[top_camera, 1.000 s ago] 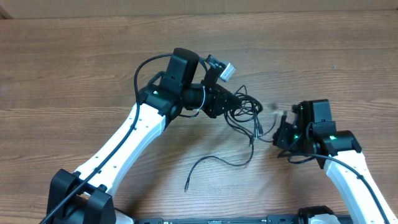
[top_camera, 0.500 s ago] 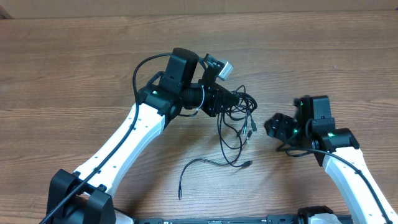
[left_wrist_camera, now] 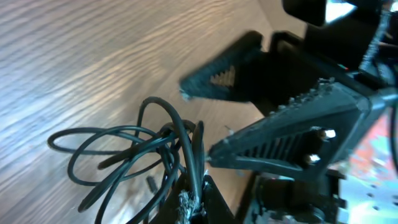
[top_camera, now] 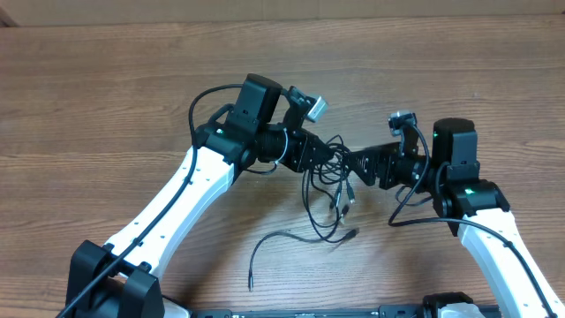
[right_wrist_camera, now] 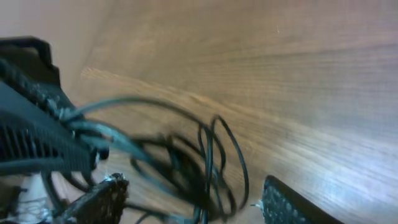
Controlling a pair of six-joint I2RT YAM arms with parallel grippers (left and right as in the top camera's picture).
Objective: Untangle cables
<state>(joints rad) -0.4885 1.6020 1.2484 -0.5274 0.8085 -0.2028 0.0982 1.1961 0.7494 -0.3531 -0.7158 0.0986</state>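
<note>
Pinches a clump of the cables (left_wrist_camera: 118, 149) between the closed fingertips of the left gripper (left_wrist_camera: 193, 200), at six o'clock in the left wrist view, with loops fanning out toward nine o'clock. Spreads the right gripper (left_wrist_camera: 198, 121) wide and empty, reaching in from three o'clock with both ribbed fingers, tips just beside the pinched bunch. Cannot tell whether either tip touches a cord. From the right wrist view, looks past the open right gripper (right_wrist_camera: 193, 205) at blurred loops of the cables (right_wrist_camera: 205, 162) well above the wood.

From overhead, sets the left gripper (top_camera: 328, 155) and right gripper (top_camera: 357, 163) nose to nose near the middle of the table (top_camera: 106, 88), with the cables (top_camera: 331, 190) drooping below them toward six o'clock. Trails one loose strand (top_camera: 282, 238) out toward seven o'clock, flat on the wood, its free end well apart from the knot. Lays a small plug (top_camera: 351, 233) at five o'clock of the bunch.

Reads as partway at best: one strand partly drawn out, the core knotted, no cord wholly free. Probably calls next for closing the right fingers on a single cord and drawing it toward three o'clock against the left anchor.
</note>
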